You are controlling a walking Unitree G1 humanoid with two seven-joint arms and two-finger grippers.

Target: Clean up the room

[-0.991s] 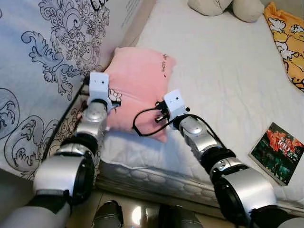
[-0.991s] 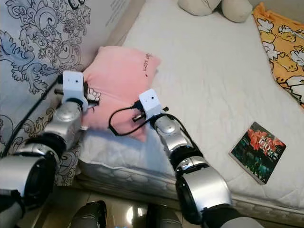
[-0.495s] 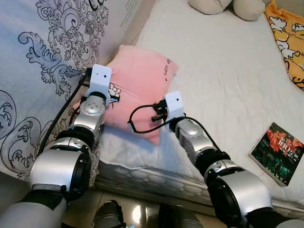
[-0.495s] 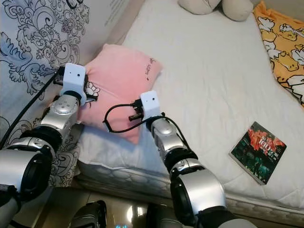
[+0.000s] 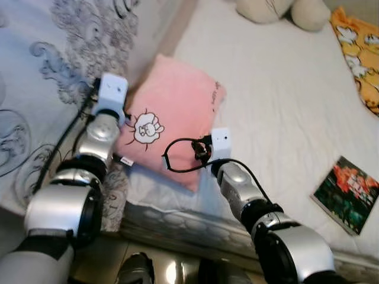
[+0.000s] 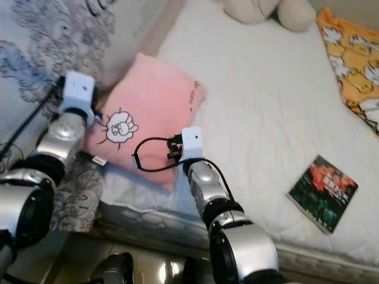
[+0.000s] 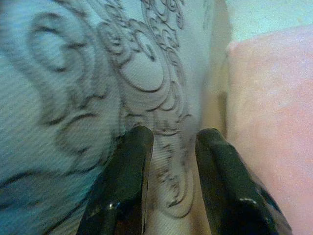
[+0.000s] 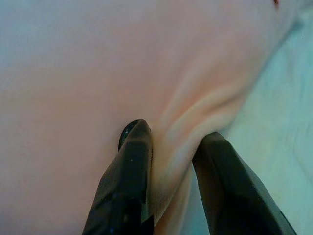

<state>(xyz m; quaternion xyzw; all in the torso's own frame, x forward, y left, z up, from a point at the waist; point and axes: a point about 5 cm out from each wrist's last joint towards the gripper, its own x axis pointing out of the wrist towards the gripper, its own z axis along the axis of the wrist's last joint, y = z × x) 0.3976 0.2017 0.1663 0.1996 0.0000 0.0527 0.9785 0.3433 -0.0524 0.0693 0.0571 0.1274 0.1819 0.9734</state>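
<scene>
My right gripper (image 8: 168, 161) has its fingers pinched down on a fold at the near edge of the pink cushion (image 5: 172, 127), which sits left of centre in the head view, tilted up off the white mattress (image 5: 278, 100). My left gripper (image 7: 171, 147) is narrowly parted, its fingers against the patterned sheet (image 5: 53, 77) beside the cushion's other edge, gripping nothing that I can make out. Lower right lies a book (image 5: 345, 193), upper right an orange blanket (image 5: 358, 41), and at the top edge a cream plush toy (image 5: 284, 10); I judge those still need tidying.
</scene>
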